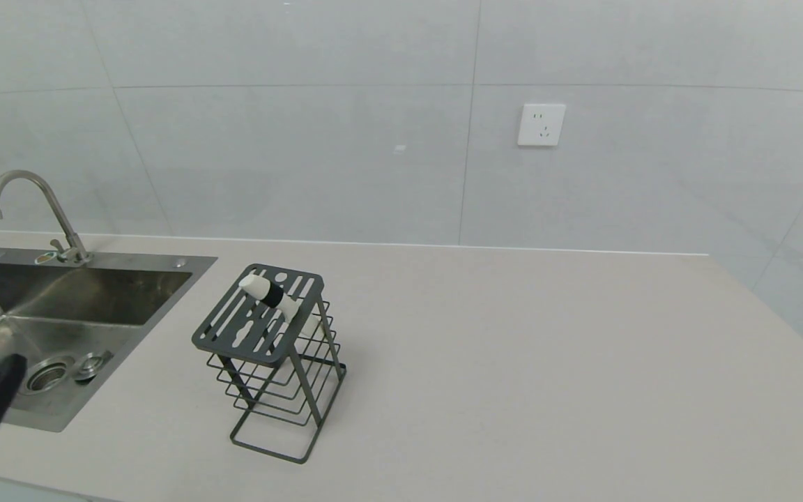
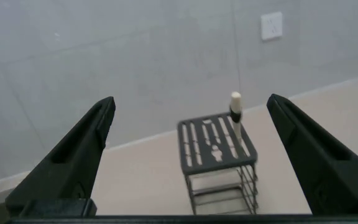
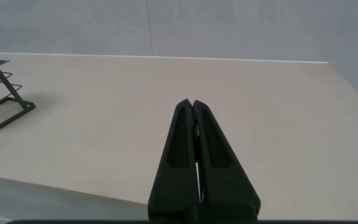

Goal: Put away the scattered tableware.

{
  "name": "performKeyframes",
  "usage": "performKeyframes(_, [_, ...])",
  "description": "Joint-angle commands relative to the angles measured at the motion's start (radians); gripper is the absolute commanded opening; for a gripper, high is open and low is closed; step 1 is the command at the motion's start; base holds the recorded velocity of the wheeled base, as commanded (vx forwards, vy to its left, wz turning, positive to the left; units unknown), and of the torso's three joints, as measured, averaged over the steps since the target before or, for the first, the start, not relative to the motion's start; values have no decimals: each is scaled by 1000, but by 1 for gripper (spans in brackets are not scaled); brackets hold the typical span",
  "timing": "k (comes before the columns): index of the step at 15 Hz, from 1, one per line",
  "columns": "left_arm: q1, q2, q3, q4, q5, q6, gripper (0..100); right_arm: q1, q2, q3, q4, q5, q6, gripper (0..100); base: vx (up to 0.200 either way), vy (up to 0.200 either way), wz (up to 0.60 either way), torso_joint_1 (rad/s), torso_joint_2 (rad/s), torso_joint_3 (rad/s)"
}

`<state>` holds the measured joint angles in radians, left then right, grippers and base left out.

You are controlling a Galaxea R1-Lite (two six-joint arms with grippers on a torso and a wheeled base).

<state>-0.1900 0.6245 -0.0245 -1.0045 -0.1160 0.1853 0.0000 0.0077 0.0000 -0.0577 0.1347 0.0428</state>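
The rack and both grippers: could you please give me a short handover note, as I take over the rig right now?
Left gripper: jaws open, empty, facing the rack from the sink side.
Right gripper: jaws shut, holding nothing visible, above the counter beside the rack.
Done: one white-handled utensil stands in a slot of the rack's top.
Left: likely just a look around for further pieces before stopping.

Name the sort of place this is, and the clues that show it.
Probably a kitchen: a steel sink with a curved tap set into a pale countertop, a dark utensil rack holding a white-handled tool, and a tiled wall.
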Motion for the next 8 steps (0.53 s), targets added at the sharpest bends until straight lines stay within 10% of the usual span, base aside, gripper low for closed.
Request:
performKeyframes(1, [101, -150, -31, 30, -1, -4, 100, 0, 2, 0, -1, 0, -1, 0, 0, 0, 0, 0, 0, 0])
performKeyframes(8, [248, -496, -141, 457, -24, -4, 100, 0, 2, 0, -1, 0, -1, 0, 0, 0, 0, 0, 0, 0])
